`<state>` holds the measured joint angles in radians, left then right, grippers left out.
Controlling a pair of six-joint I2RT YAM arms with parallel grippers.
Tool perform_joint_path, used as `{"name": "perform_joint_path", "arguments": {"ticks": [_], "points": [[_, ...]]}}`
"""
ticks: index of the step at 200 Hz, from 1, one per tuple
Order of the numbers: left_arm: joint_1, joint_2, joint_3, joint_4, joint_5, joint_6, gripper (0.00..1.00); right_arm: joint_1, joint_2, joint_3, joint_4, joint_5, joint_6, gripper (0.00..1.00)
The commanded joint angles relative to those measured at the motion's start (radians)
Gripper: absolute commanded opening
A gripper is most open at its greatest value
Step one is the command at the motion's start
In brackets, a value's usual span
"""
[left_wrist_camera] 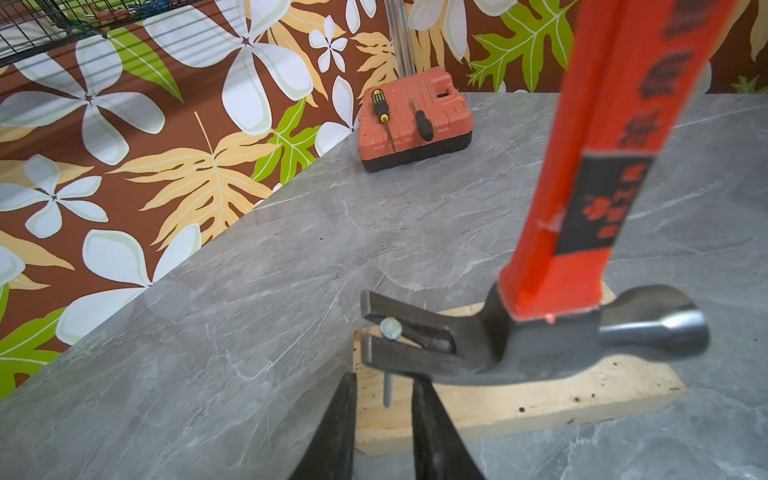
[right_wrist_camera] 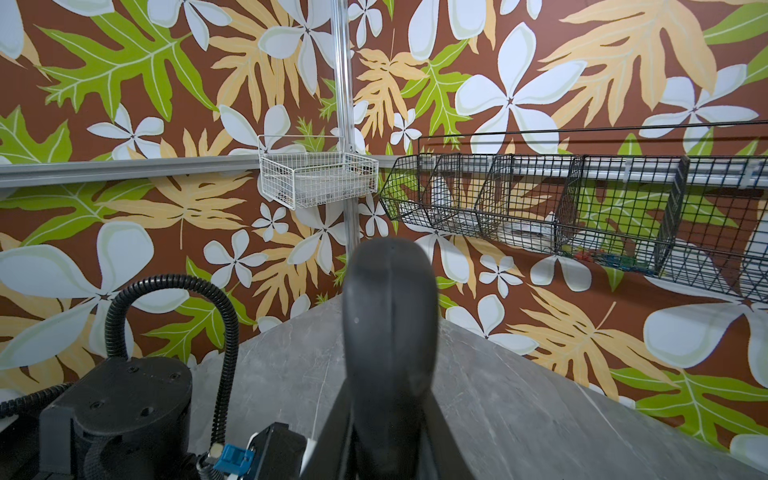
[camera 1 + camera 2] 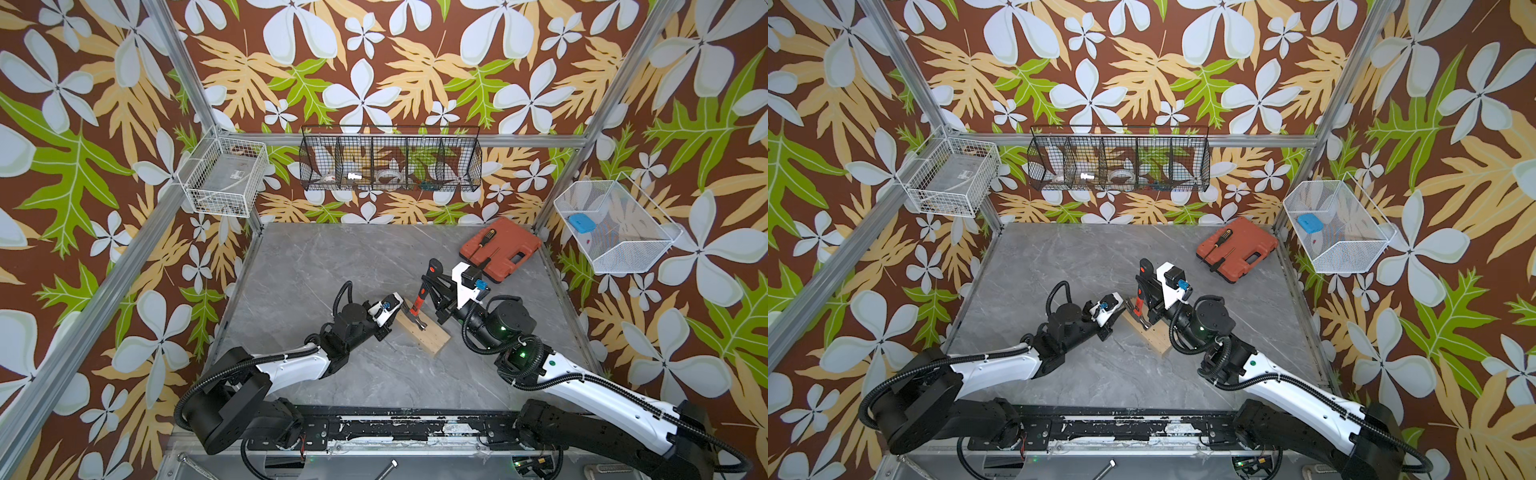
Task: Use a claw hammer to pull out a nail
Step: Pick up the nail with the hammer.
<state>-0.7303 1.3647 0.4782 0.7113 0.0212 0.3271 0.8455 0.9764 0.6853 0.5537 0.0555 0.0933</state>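
The claw hammer [image 1: 540,332] stands with its silver head on a pale wooden block [image 1: 519,399], its orange-red shaft rising steeply. Its forked claw hooks under the head of the nail [image 1: 387,386], most of whose shank is bare above the wood. I cannot tell whether the tip is still in the block. My left gripper [image 1: 384,380] is open, one finger on each side of the shank with a narrow gap. My right gripper [image 2: 390,415] is shut on the hammer's black rubber handle end [image 2: 390,316]. Both top views show hammer [image 3: 417,302] [image 3: 1139,300] and block [image 3: 432,338] [image 3: 1158,338].
A red tool case [image 3: 513,249] with two screwdrivers [image 1: 382,112] on its lid lies at the table's back right corner. A black wire basket [image 3: 390,164] hangs on the back wall. White wire baskets hang on the left [image 3: 222,183] and right [image 3: 615,232] walls.
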Motion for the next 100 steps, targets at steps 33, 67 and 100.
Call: {"name": "perform_joint_path", "arguments": {"ticks": [33,67,100], "points": [[-0.004,0.015,0.005,0.014,-0.021,0.029,0.29,0.001,-0.025,-0.004,0.125,-0.031,0.013,0.00],[-0.004,0.020,0.003,0.007,-0.039,0.032,0.30,0.000,-0.028,-0.007,0.122,-0.037,0.011,0.00],[-0.004,0.024,0.002,0.007,-0.056,0.036,0.28,0.000,-0.020,0.007,0.104,-0.045,0.012,0.00]]}}
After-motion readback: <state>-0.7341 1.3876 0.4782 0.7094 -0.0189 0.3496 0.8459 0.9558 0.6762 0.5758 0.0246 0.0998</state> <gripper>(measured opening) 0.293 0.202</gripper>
